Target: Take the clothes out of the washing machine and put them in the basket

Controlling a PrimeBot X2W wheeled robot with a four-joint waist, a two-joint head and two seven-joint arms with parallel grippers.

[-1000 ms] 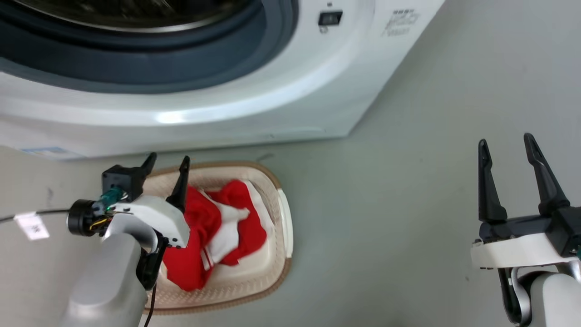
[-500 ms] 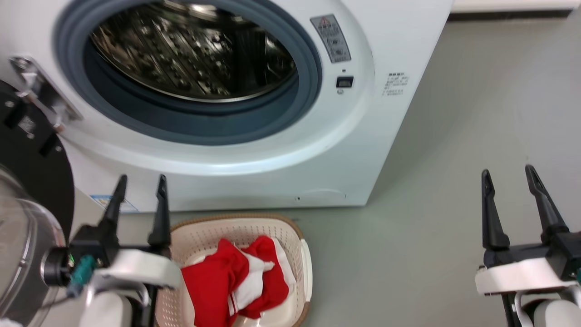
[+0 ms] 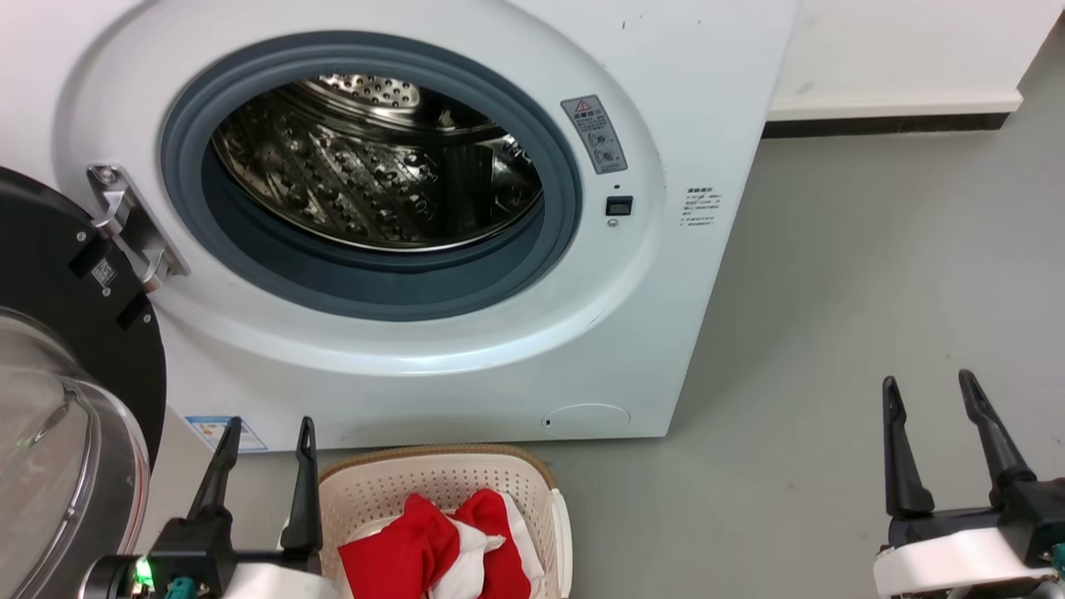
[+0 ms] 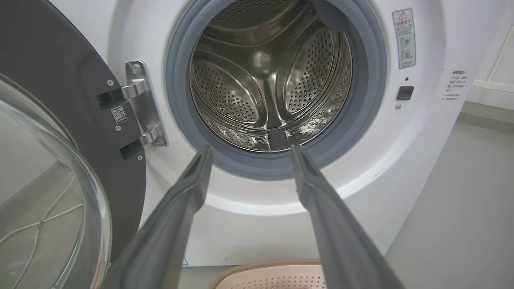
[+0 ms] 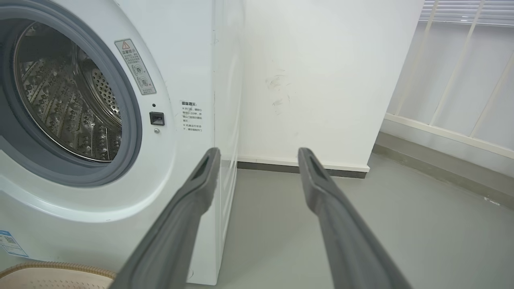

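At the foot of the washing machine (image 3: 466, 391), the basket (image 3: 391, 499) stands on the grey floor (image 3: 832, 333). Its rounded end points at the machine's front. The rest runs off the lower edge of the head view, so its full length cannot be judged. Its brown rim is close to the machine's base but apart from it.

The clothes (image 3: 399, 553) lie inside the basket as a red bundle with a white strip folded through the middle. The bundle sits below the rim and stretches back toward the robot.

The machine's round opening faces the robot, and bare perforated steel shows in the drum (image 3: 366, 183). The door (image 3: 50, 274) is swung wide on its hinge to the left, with its glass bulging outward. A warning sticker (image 3: 592, 133) sits right of the opening.

The left gripper (image 3: 269, 426) is just beside the basket's left rim. Its two fingers are level with each other and point up toward the machine. They are spread well apart and hold nothing. In its wrist view they frame the lower edge of the opening.

The right gripper (image 3: 928, 381) is well apart to the right, over bare floor. It is posed the same way, fingers upright, parted and empty. In its wrist view they aim past the machine's corner at the white wall (image 5: 321, 80).
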